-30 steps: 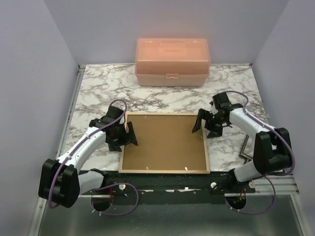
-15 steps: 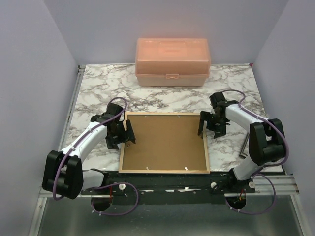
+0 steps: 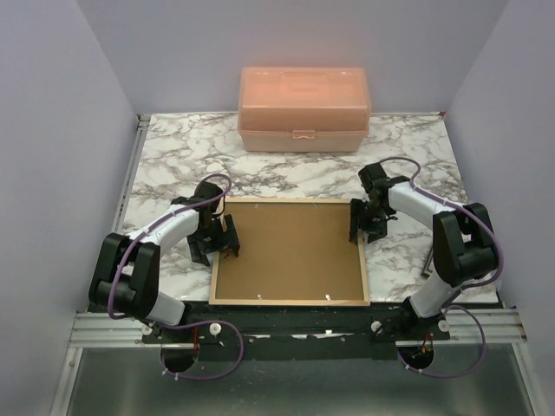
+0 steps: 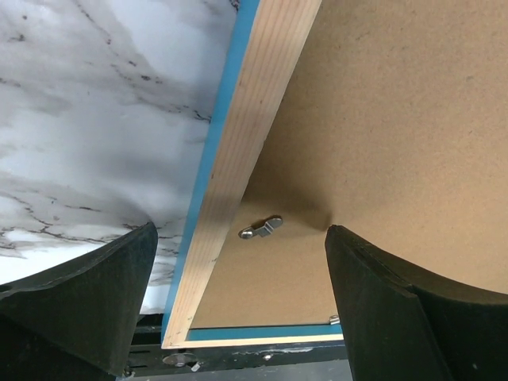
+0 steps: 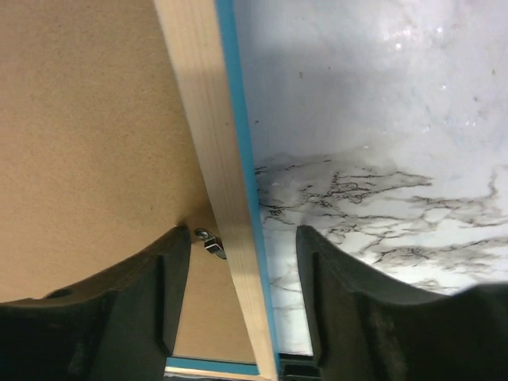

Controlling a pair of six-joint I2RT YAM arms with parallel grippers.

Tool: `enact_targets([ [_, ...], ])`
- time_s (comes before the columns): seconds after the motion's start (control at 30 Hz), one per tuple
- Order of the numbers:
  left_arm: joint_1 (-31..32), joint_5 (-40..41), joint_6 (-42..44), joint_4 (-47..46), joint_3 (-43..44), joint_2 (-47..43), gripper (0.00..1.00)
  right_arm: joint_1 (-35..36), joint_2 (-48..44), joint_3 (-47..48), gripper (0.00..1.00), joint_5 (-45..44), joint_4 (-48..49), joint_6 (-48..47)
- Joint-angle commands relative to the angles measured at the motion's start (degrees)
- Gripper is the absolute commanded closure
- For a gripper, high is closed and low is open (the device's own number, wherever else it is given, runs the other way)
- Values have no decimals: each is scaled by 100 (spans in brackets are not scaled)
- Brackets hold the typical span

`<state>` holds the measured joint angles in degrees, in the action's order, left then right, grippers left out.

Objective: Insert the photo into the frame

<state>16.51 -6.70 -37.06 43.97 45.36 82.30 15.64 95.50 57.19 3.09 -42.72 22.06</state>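
My left fingers [image 4: 79, 305] stand open astride the left rim of the light-wood rectangular frame with blue edge [image 4: 238, 151], which lies on the marble desk [image 5: 357, 119]. My right fingers [image 5: 365, 309], also apart, straddle its right rim.

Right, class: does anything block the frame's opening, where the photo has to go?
Yes: the brown backing board fills the opening of the face-down frame, and metal turn clips at the rim hold it in.

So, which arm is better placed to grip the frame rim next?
Probably right. The right end effector straddles the frame rim with only narrow gaps beside its fingers. The left end effector straddles the opposite rim too, but stands much wider open.
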Motion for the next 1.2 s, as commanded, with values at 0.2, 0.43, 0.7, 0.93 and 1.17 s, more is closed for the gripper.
enact_targets([
  [0.2, -25, -225, 208, -260, 186, 295, 12, 140, 194, 97, 85, -583, -60, -85],
  [0.43, -25, -306, 216, -318, 141, 228, 13, 288, 227, 165, 100, -879, -130, -80],
  [0.7, -25, -246, 225, -247, 149, -31, 13, 312, -133, 253, 63, -537, -98, 182],
  [0.93, -26, -384, 268, -386, 27, -155, 14, 270, -233, 283, 23, 244, 127, 550],
  [1.17, 84, -616, 227, -601, -115, 161, 16, 49, -118, 4, 19, 1083, 498, 688],
])
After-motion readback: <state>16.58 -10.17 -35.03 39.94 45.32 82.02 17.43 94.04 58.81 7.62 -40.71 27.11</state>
